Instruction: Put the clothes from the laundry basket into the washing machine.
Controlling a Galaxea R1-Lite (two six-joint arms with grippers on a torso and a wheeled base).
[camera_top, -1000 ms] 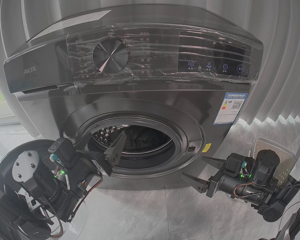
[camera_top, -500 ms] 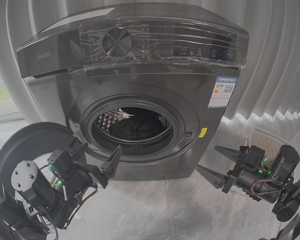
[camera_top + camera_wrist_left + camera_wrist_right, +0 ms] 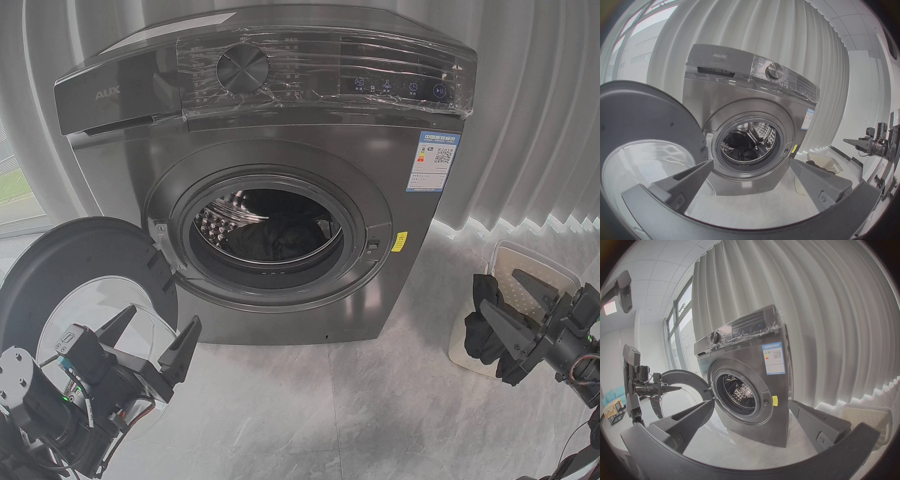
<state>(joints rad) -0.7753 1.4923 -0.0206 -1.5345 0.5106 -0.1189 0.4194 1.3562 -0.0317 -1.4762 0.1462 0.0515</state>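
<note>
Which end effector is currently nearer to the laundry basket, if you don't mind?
Right. The right end effector is directly over the laundry basket, beside its dark clothes; the left end effector sits far off, by the washer's open door.

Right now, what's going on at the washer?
The washing machine has its door open, and a dark garment lies in the drum. More dark clothes hang over the rim of the laundry basket. Both pincers are open and empty: the right pincer near the basket, the left pincer before the open door.
</note>
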